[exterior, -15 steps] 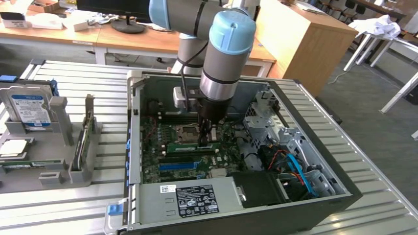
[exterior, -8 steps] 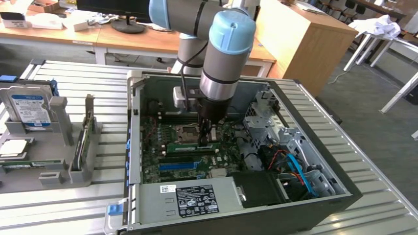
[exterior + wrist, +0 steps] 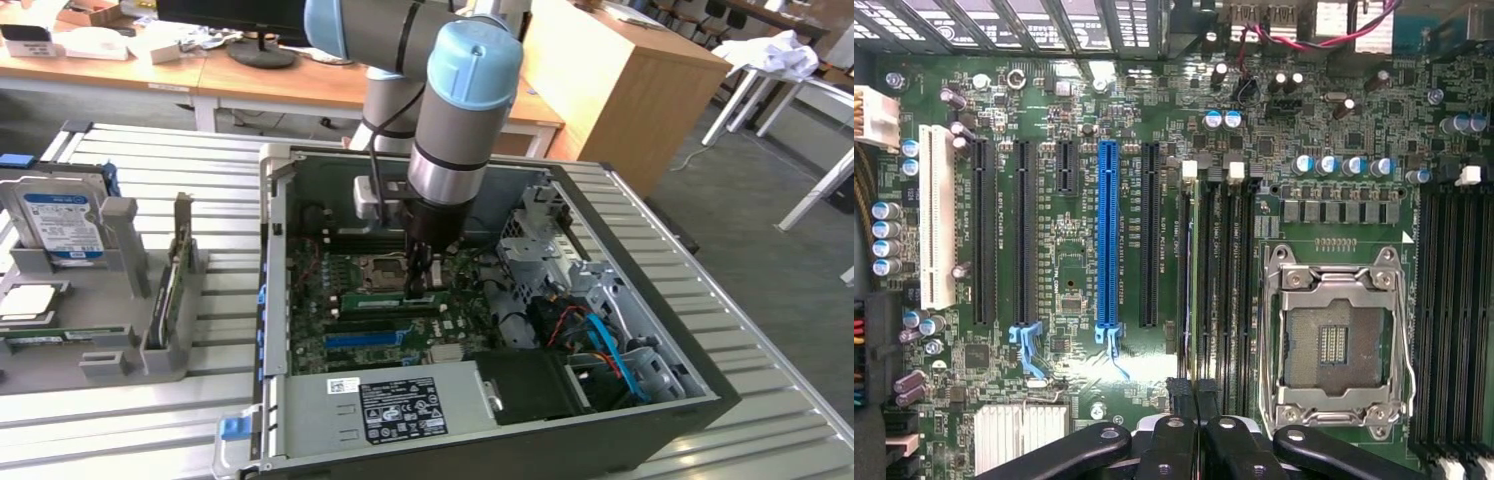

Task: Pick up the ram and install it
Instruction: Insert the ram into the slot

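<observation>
The pick-up looks done. The claw is down inside the open computer case, pinched together on the ram, which stands on edge in a black memory slot just beside the CPU socket. Whether it is pressed fully home cannot be told. The ram is a long, thin green stick, a narrow line when seen edge-on from the wrist.

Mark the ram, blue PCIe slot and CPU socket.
ram (image 3: 380, 296): exterior view, green top edge.
blue PCIe slot (image 3: 1107, 240): wrist view, middle of its length.
CPU socket (image 3: 1332, 345): wrist view, centre contact field.
</observation>
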You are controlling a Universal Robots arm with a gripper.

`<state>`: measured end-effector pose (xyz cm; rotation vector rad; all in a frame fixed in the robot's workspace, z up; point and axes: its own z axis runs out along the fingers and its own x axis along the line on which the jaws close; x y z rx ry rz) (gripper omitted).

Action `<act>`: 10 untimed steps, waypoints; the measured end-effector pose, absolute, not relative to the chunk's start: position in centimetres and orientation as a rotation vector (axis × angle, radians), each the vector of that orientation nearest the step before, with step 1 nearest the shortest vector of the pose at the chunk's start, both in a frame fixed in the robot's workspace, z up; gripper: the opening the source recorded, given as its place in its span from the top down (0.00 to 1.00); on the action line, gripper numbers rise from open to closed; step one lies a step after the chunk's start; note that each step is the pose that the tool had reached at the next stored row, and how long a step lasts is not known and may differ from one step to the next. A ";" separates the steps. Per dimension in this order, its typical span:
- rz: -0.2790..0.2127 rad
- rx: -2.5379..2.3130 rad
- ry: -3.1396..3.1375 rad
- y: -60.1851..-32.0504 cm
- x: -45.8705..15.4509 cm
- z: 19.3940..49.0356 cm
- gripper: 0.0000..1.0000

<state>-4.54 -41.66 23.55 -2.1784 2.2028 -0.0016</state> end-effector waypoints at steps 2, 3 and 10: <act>-0.002 -2.172 2.209 -41.7 -4.5 23.6 0.88; -0.002 -2.169 2.212 -41.7 -4.5 23.6 0.88; -0.002 -2.169 2.213 -41.7 -4.5 23.6 0.88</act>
